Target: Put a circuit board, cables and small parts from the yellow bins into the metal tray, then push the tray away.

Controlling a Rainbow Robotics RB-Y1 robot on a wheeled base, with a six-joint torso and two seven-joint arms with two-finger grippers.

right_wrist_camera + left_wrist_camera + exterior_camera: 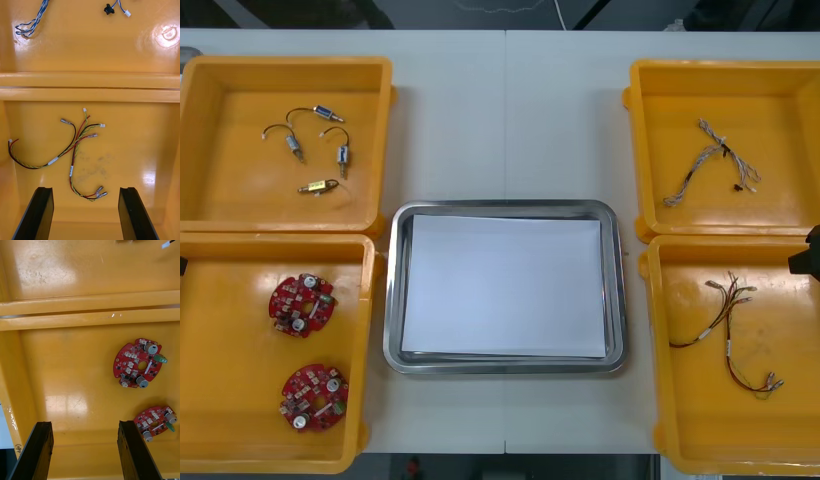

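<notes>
At the table's centre, the metal tray [392,300] lies between the four yellow bins, its inside white and holding none of the task's things.

1. Left gripper [85,450]: it hangs above the near left bin [230,400] with its jaws open and gripping nothing. Two round red circuit boards lie on the bin floor. The nearer board [155,423] lies just beyond one fingertip, and the farther board [138,363] lies closer to the wall shared with the far bin. Neither board touches a finger.

2. Right gripper [86,213]: it hangs above the near right bin [690,400] with its jaws spread apart and empty. The red and yellow cables [75,150] lie loose on the floor. One bundle of terminal ends lies between the two fingers, just ahead of their tips.

3. Far left bin [240,200]: it holds the small metal parts [318,186], scattered apart.

4. Far right bin [780,130]: it holds the twisted blue and white cable [710,160].
</notes>
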